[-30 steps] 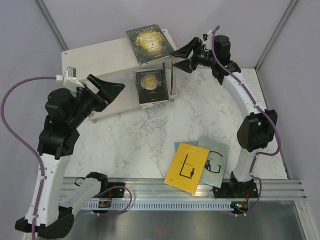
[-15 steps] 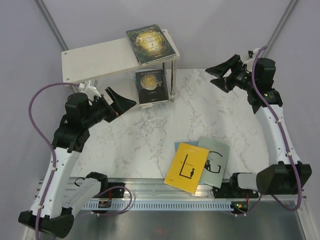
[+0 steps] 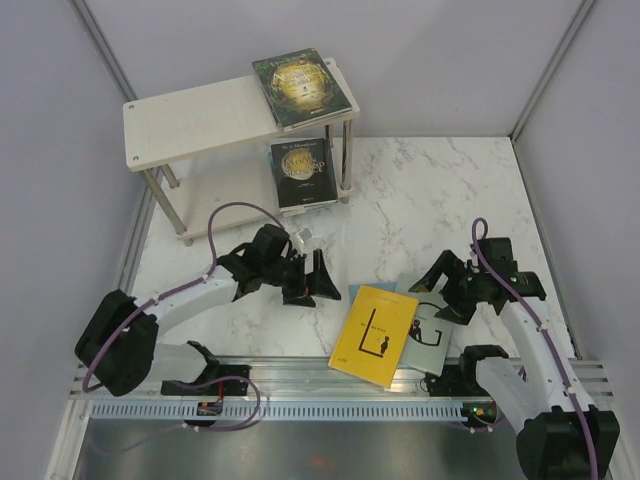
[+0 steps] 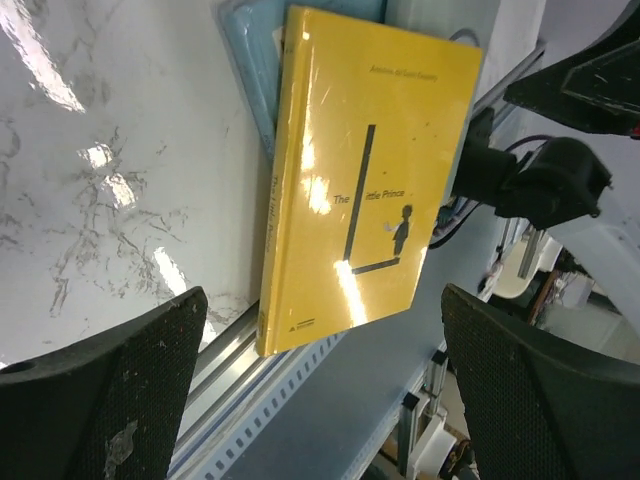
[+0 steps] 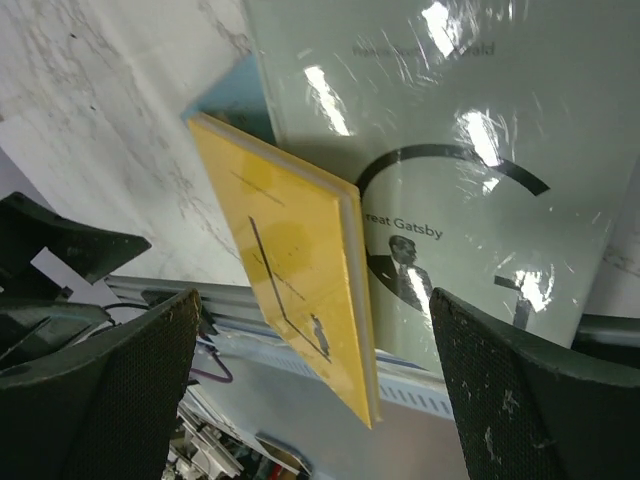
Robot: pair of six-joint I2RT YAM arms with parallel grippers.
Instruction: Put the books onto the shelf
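Down from the shelf [image 3: 190, 125] swung both arms to the near-edge yellow book [image 3: 375, 335], where we read "The Little Prince", and grey-green book [image 3: 434, 330], "Great Gatsby"; left gripper [image 3: 318, 282] and right gripper [image 3: 438, 294] gaped empty.

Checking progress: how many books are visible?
5: forest book on top board, dark book on lower board; yellow book, grey-green book, blue book overlapping near table's front edge. More may hide beneath.
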